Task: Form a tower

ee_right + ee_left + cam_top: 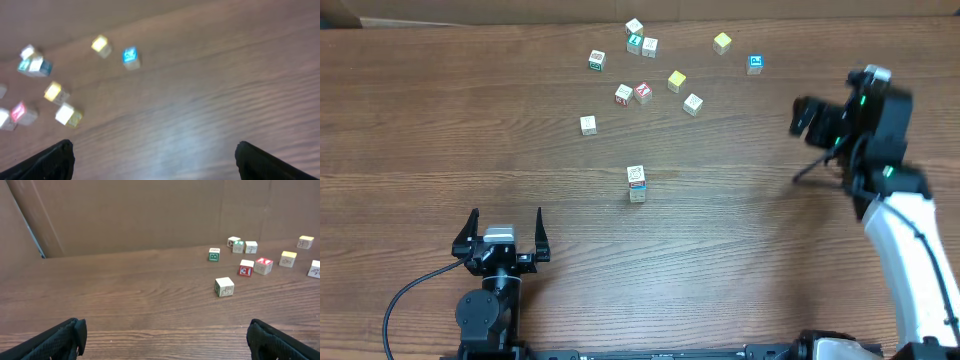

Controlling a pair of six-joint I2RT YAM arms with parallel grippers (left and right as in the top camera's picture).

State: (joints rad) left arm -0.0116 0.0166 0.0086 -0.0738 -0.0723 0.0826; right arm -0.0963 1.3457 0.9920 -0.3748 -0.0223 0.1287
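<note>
The small tower of pale wooden letter cubes [636, 184] stands in the middle of the brown wooden table [770, 260]. Its top is whitish with dark print. The left gripper [506, 216] and right gripper [155, 157] both have jaws wide apart, holding nothing.

The dark brown wood-grain desk [740, 270] showed me a faint satin sheen. The tower of small pale wooden cubes [636, 184] looked matt. My left claw [506, 220] was matt black plastic; the right arm's white shell [915, 255] looked smooth, slightly glossy.
</note>
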